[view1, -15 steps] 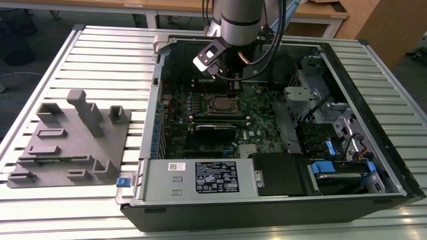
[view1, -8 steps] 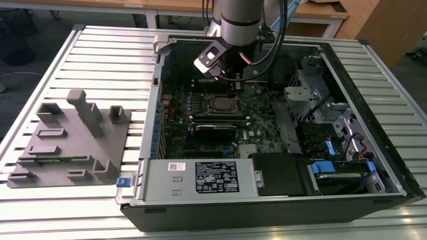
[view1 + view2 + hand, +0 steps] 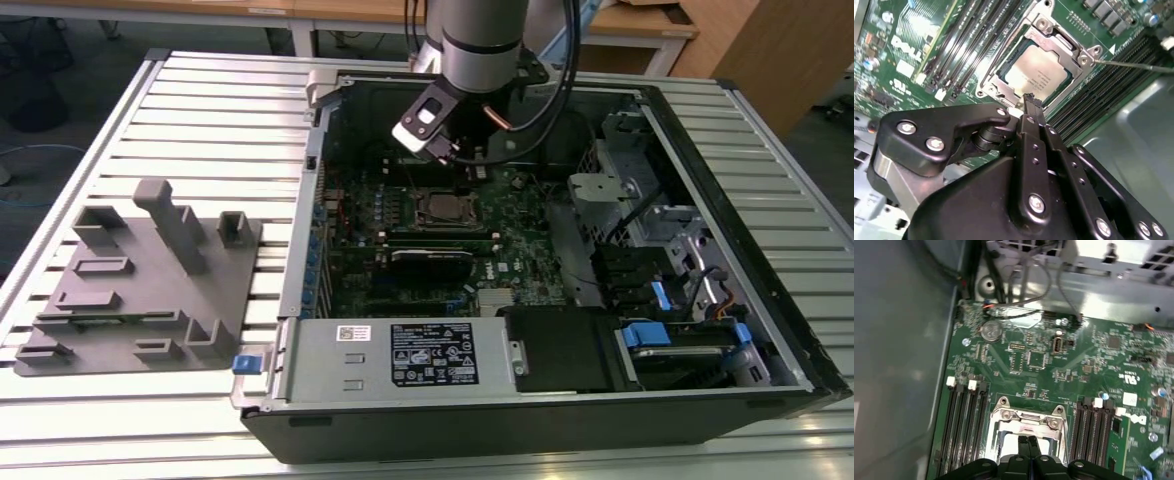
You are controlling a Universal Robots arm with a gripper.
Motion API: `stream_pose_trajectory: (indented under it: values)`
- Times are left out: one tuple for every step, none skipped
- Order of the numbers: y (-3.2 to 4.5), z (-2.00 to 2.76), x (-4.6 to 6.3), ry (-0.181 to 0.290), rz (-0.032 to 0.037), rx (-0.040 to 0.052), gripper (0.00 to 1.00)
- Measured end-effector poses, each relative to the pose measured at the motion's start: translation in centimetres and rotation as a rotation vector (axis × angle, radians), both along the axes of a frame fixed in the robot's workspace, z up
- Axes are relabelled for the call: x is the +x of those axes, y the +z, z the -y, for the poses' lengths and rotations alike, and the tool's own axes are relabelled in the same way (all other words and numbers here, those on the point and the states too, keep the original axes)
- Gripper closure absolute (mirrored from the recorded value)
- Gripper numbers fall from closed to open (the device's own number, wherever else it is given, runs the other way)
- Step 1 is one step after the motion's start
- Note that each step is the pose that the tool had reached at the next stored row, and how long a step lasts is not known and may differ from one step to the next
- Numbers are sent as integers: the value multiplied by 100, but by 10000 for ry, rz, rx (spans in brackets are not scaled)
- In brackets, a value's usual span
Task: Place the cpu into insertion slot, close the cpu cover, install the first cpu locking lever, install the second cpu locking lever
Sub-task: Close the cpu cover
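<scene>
Cpu (image 3: 1038, 75), pale silvery-beige square, lies framed by the cpu cover (image 3: 1054, 39), gripper (image 3: 1029, 99) clenched empty.

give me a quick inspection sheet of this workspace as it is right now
surface: slatted metal table, with an open computer case lying on it
job's things: cpu sits in the insertion slot; cpu cover lies down around it; a thin lever rod juts out to the side
clutter: grey parts fixture on the table, to the exterior view's left of the case
grippers: gripper shut, holding nothing, tips close over the cover's edge
cables: black cables run along the arm; loose wires inside the case
surroundings: wooden desks behind the table
</scene>
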State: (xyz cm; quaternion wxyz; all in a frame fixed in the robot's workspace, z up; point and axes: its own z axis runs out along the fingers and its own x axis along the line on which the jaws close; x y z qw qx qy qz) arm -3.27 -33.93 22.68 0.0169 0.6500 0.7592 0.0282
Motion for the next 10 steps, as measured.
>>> stream_pose_trajectory:
  values:
    - [-2,0,0,180,0,0,89]
    - [-4,0,0,360,0,0,89]
    - [-5,0,0,540,0,0,89]
    - [-7,0,0,720,-1,-1,89]
    - [-9,0,0,916,0,-1,89]
    - [-11,0,0,1096,0,0,89]
    - [-13,0,0,1276,0,0,89]
    - [-15,0,0,1456,0,0,89]
    - [-17,0,0,1635,0,0,89]
    - [-18,0,0,1816,0,-1,89]
